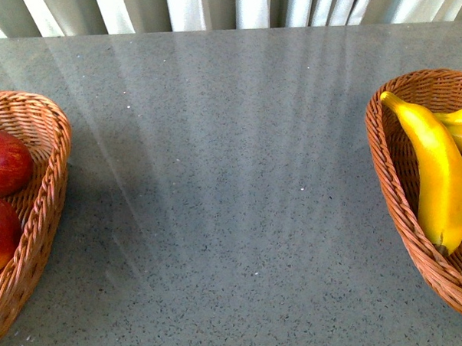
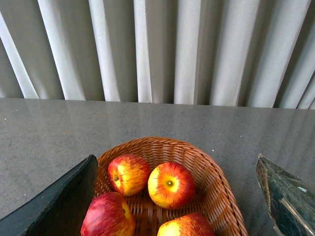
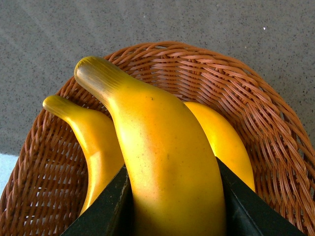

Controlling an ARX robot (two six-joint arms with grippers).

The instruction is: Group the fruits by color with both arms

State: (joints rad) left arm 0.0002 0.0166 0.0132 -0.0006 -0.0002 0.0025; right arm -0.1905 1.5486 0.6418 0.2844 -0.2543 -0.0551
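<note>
Left gripper (image 2: pixel 172 196): seen only in its own wrist view. Two dark fingers (image 2: pixel 54 201) stand wide apart at either edge, nothing between them touching either one. It hangs above the apple basket (image 2: pixel 216 172), tilted toward the curtain (image 2: pixel 157 49) at the far edge of the table.

Right gripper (image 3: pixel 172 206): seen only in its own wrist view. Two dark fingers (image 3: pixel 106 209) sit against both sides of the large banana (image 3: pixel 162 162), clamped on its thick middle, above the banana basket (image 3: pixel 236 88).

Apples: four in the left wrist view, red with yellow streaks, all inside the wicker basket and between the spread fingers. One apple (image 2: pixel 170 185) shows its stem pit facing the camera; another (image 2: pixel 128 173) lies just beside it, nearer the left finger. Two more (image 2: pixel 108 216) lie closer to the gripper, partly cut off. The front view shows two apples (image 1: pixel 4 161) at the edge.

Bananas: the held banana runs lengthwise straight out from between the fingers, its greenish-brown tip pointing away from the gripper toward the basket's far rim. A second banana (image 3: pixel 91 142) lies beside it outside one finger, curved, tip pointing the same way. A third (image 3: pixel 224 142) lies outside the other finger, mostly hidden.

Surroundings: grey speckled table (image 1: pixel 231 181), bare between the two baskets, which are well apart. Wicker walls rise close around both sets of fruit.
</note>
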